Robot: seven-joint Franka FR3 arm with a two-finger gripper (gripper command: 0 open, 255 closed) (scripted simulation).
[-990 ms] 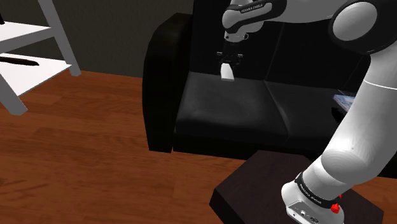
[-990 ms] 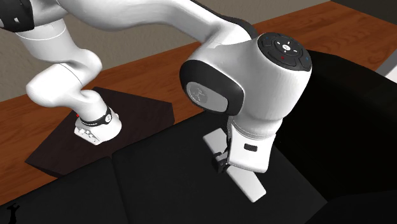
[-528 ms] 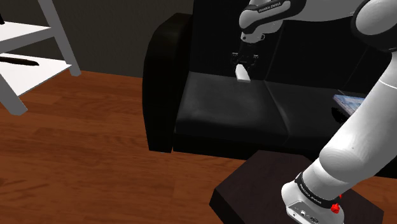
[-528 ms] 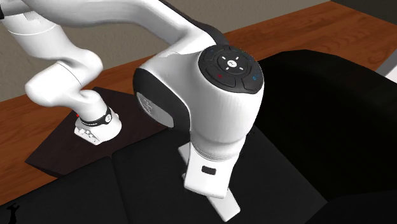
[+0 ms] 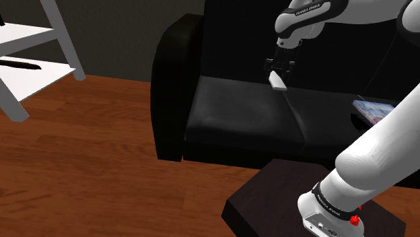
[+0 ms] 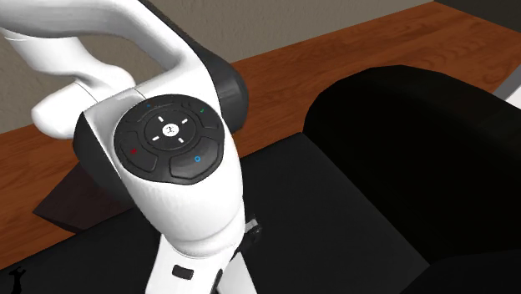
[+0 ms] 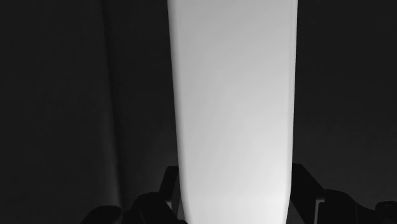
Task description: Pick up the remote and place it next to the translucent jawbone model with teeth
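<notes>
Black pincer (image 5: 278, 71) tight around the plain white remote (image 7: 233, 108), above the black sofa seat (image 5: 229, 114).

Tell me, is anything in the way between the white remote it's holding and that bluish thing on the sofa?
Nothing visible is. The gripper clasps the remote above the sofa, and the dark seat between it and the bluish thing looks bare.

A home living room: black sofa (image 5: 229, 114) on a wooden floor (image 5: 87, 155), white shelving (image 5: 23, 35) nearby.
</notes>
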